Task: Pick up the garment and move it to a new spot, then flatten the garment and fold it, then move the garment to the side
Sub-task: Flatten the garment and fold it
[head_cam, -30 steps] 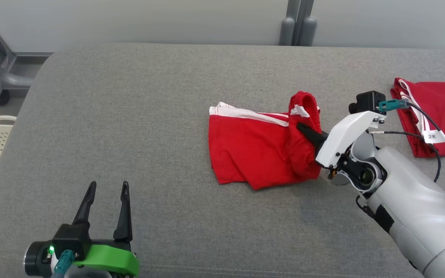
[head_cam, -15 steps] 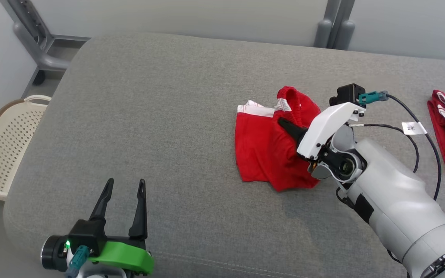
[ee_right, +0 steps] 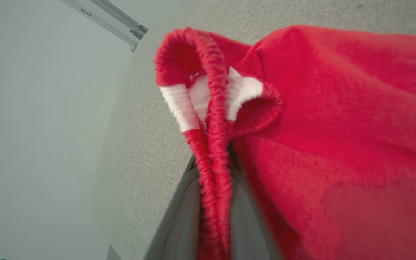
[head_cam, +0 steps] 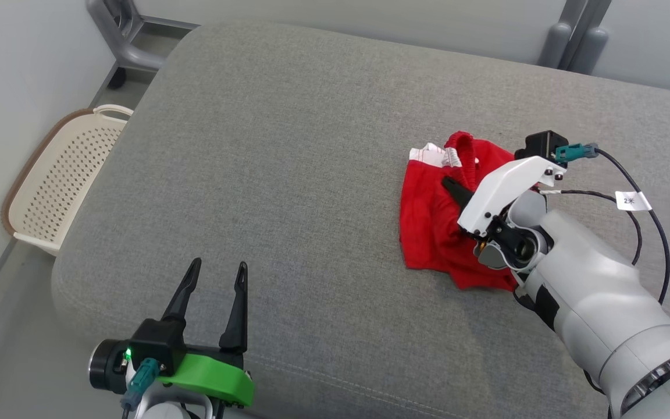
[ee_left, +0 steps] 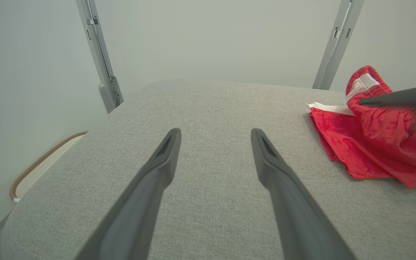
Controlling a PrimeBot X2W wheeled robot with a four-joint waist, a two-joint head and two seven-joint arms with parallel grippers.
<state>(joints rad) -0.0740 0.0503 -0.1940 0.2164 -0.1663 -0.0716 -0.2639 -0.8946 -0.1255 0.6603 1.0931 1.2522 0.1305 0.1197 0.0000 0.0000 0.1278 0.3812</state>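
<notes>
The red garment [head_cam: 431, 233] with white trim lies bunched on the right part of the grey fabric-covered desk [head_cam: 288, 145], its elastic waistband raised. The right claw [head_cam: 450, 185] is pinched almost closed on that waistband, with the cloth pressed between its fingers. The left claw [head_cam: 218, 265] hovers over the desk's near edge, well apart from the garment, spread wide and holding nothing
</notes>
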